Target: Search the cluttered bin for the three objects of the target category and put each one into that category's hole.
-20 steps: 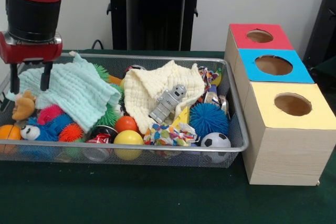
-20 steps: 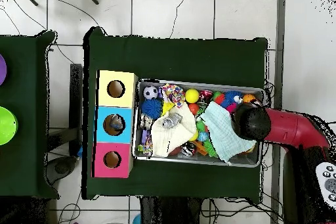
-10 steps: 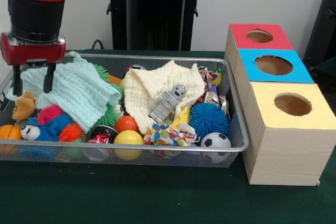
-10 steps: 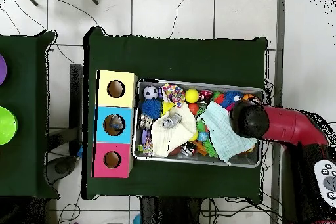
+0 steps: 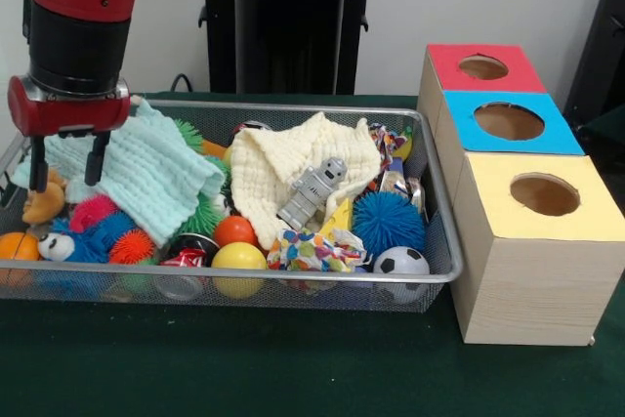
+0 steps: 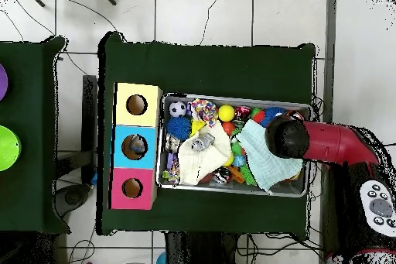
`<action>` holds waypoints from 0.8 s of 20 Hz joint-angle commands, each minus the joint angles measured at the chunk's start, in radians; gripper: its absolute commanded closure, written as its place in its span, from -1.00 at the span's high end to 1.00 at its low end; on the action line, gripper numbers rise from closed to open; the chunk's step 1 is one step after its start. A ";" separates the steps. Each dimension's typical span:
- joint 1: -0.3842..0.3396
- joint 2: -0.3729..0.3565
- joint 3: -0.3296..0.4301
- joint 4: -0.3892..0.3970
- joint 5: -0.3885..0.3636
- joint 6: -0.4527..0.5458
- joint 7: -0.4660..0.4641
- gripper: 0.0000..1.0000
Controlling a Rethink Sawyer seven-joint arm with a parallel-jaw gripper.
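A wire bin (image 5: 293,285) (image 6: 303,193) holds a heap of toys and cloths. My gripper (image 5: 66,175) hangs open over its left end in the front view, fingers straddling the edge of a mint cloth (image 5: 146,168) (image 6: 267,160), just above a tan plush toy (image 5: 44,202). From overhead the arm (image 6: 325,143) covers the gripper. Among the toys are a grey robot figure (image 5: 312,190) (image 6: 203,143), a blue spiky ball (image 5: 389,222) (image 6: 179,128), a soccer ball (image 5: 400,263) (image 6: 177,109), a yellow ball (image 5: 238,259) (image 6: 225,112) and a cream cloth (image 5: 293,168). Beside the bin stand red (image 5: 481,67), blue (image 5: 510,121) and yellow (image 5: 544,194) boxes with holes.
The three boxes line the bin's right side in the front view. A black stand (image 5: 288,17) rises behind the bin. Dark green cloth (image 5: 244,368) covers the table. Overhead, a second table at the left edge carries green (image 6: 6,147) and purple discs.
The gripper has shifted slightly right and lower over the bin's left end, toward the plush toy. It stays open and holds nothing. The toys have not moved.
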 commanded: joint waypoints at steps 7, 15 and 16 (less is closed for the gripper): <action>0.087 0.147 -0.118 -0.136 -0.095 0.191 0.060 1.00; 0.113 0.187 -0.150 -0.182 -0.081 0.222 0.064 1.00; 0.112 0.195 -0.151 -0.183 -0.075 0.224 0.068 1.00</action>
